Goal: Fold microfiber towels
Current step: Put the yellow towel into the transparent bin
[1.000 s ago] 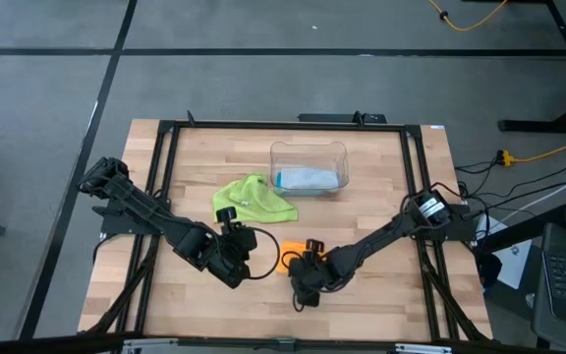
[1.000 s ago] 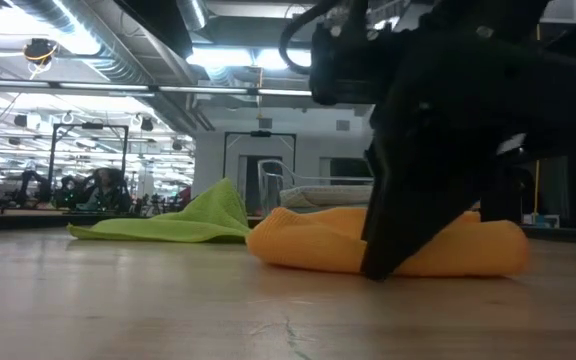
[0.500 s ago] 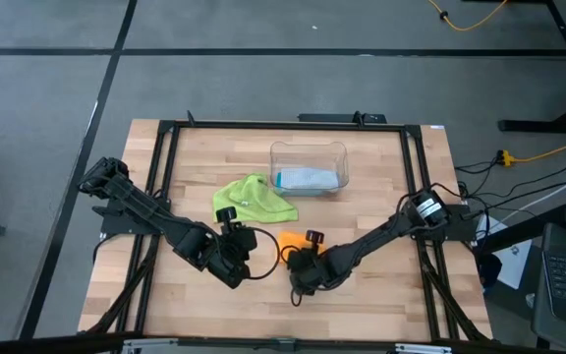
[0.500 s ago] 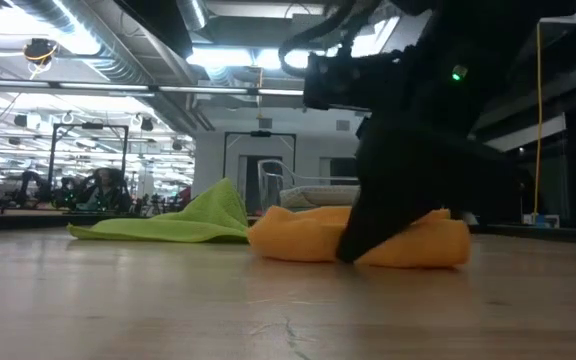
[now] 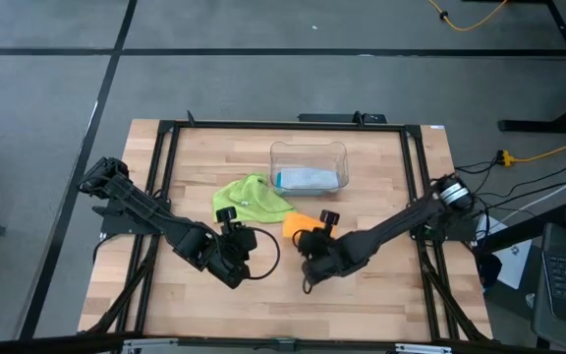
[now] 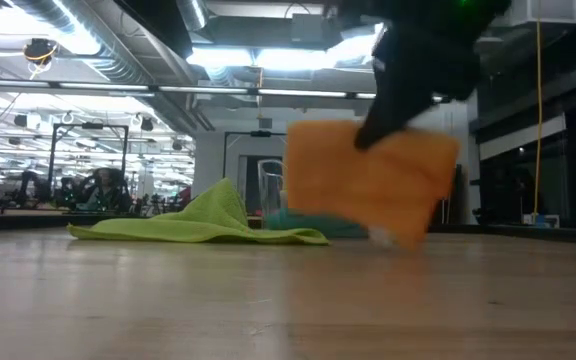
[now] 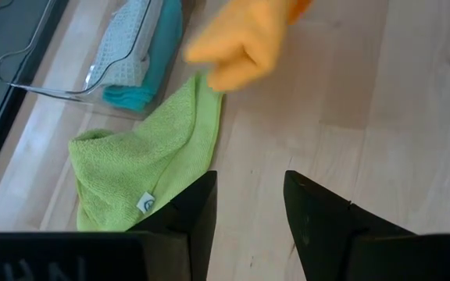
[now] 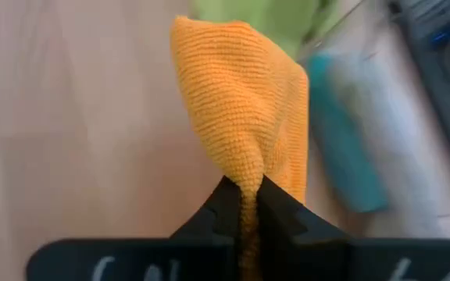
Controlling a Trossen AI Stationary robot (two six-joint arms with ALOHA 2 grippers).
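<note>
I have the right pincer [image 8: 242,204] clenched on the orange towel [image 8: 244,109], pinching a fold of it between both fingers. In the low view the orange cloth [image 6: 368,180] hangs clear of the wooden surface [image 6: 168,300], draped below the dark arm. From above, it [image 5: 301,223] shows just ahead of the right pincer [image 5: 312,264], near the middle of the surface [image 5: 381,285].

My left pincer [image 7: 248,211] is released, its two dark fingers apart with bare wood between them, holding nothing. In the high view it [image 5: 232,273] sits left of the right one, well above the surface.

The lime green towel [image 5: 252,200] lies crumpled flat on the surface, just beside the orange one on its left; a small white tag shows at its edge in the left wrist view [image 7: 145,204].

Behind them stands the clear plastic bin [image 5: 308,166], holding the teal blue towel [image 7: 143,90] with the pale grey-blue towel [image 7: 123,55] resting on top of it.
</note>
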